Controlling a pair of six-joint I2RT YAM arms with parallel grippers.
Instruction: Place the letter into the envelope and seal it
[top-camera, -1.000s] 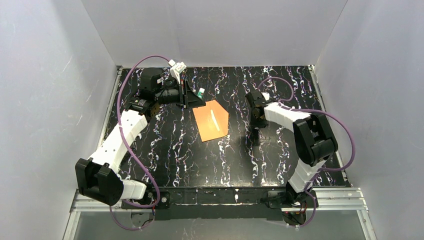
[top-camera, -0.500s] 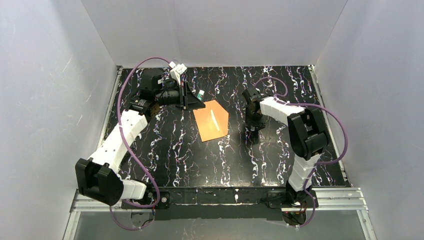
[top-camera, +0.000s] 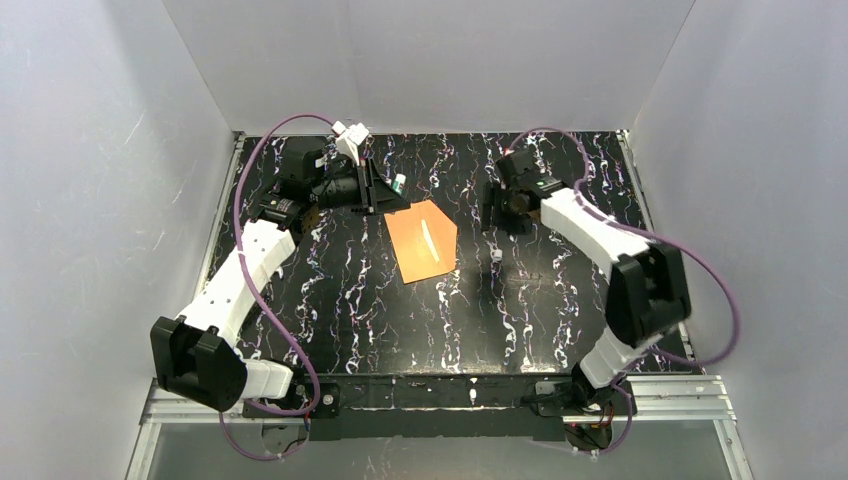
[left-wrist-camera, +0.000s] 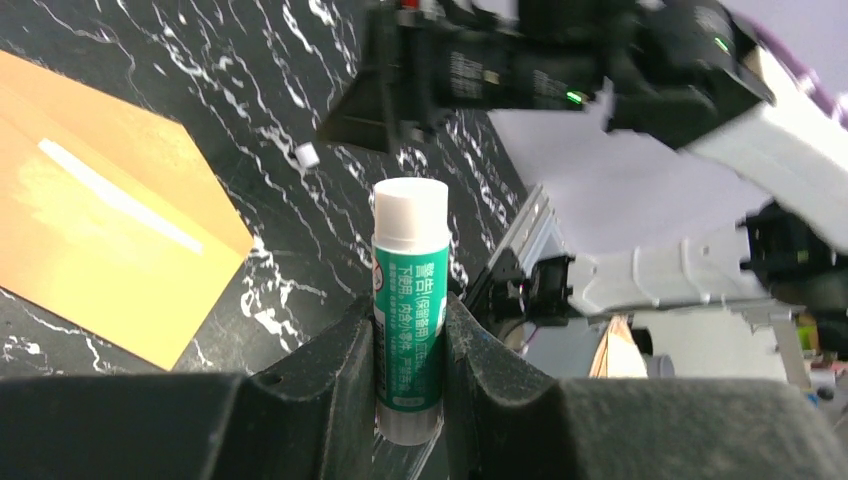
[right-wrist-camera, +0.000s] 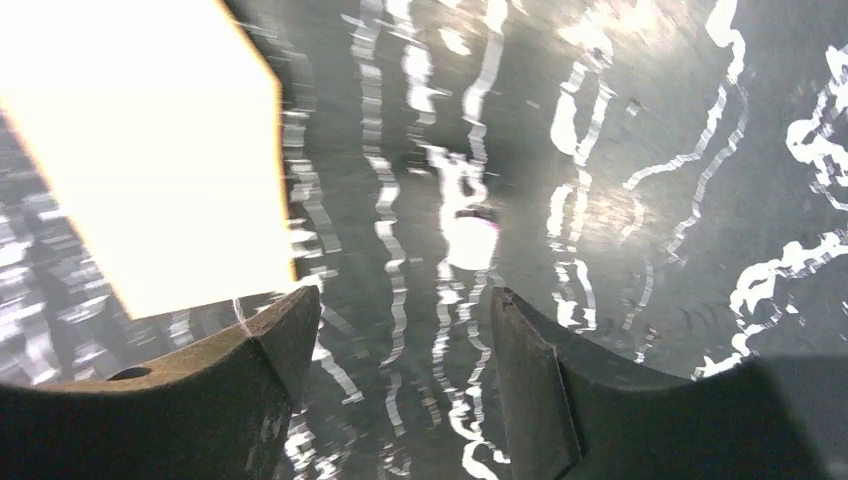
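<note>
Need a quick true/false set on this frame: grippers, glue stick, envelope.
1. The left gripper grips a glue stick. True.
2. The right gripper is clamped on the envelope. False: its jaws stand open, holding nothing.
3. The envelope lies flat on the table. True.
4. The glue stick's label is red. False: it is green.

We get bright, even light from overhead. In the right wrist view, motion blur smears everything beyond the jaws; the envelope (right-wrist-camera: 140, 150), up-left of them, burns out white, and glare streaks the table (right-wrist-camera: 650, 120). Between the left jaws the glue stick (left-wrist-camera: 409, 290) is sharp.
</note>
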